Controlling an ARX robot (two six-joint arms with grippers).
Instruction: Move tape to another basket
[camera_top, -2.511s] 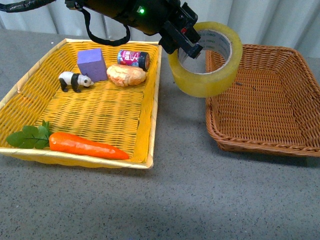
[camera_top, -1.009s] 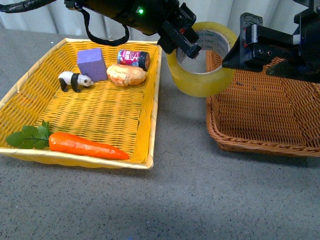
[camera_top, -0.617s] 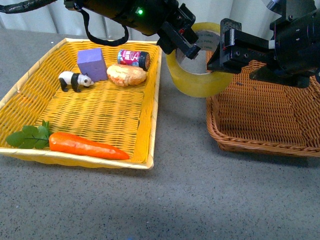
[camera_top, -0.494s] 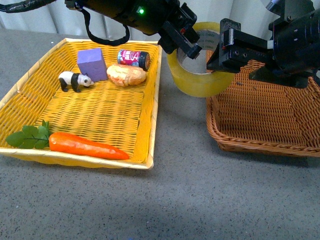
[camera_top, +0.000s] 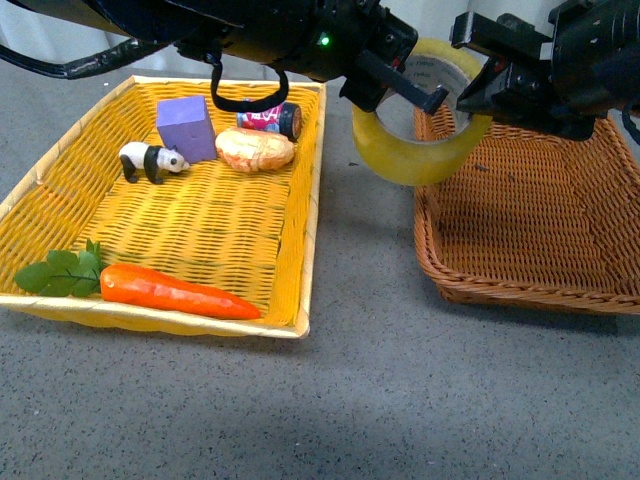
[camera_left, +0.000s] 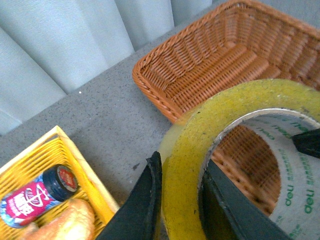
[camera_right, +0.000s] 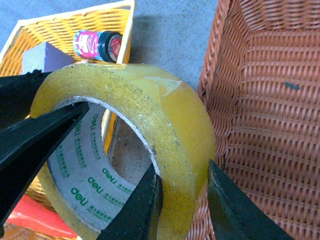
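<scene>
The tape (camera_top: 418, 158) is hanging in the air above the table (camera_top: 400, 400), over the gap between the yellow basket (camera_top: 303, 250) and the brown basket (camera_top: 520, 295). Its right part is overlapping the brown basket's far left corner in the front view. The ring is standing on edge and leaning a little. Its hole axis is running roughly front to back and tipping upward, so the white printed core is facing the front camera. The left pincer (camera_top: 405, 88) is reaching in from the left and pinching the ring's wall, with one finger inside the core and one on the yellow outer face. The left wrist view is showing this left pincer (camera_left: 182, 162) straddling the wall, with the brown basket (camera_left: 210, 55) lying beyond. The right pincer (camera_top: 488, 80) is coming in from the right and is likewise pinching the tape. In its own wrist view the right pincer (camera_right: 183, 170) is clamping the wall of the tape (camera_right: 165, 120) from inside and outside, beside the brown basket (camera_right: 260, 100). The yellow basket is holding a purple block (camera_top: 185, 125), a toy panda (camera_top: 150, 160), a bread roll (camera_top: 255, 150), a small can (camera_top: 268, 118) and a carrot (camera_top: 175, 292).
</scene>
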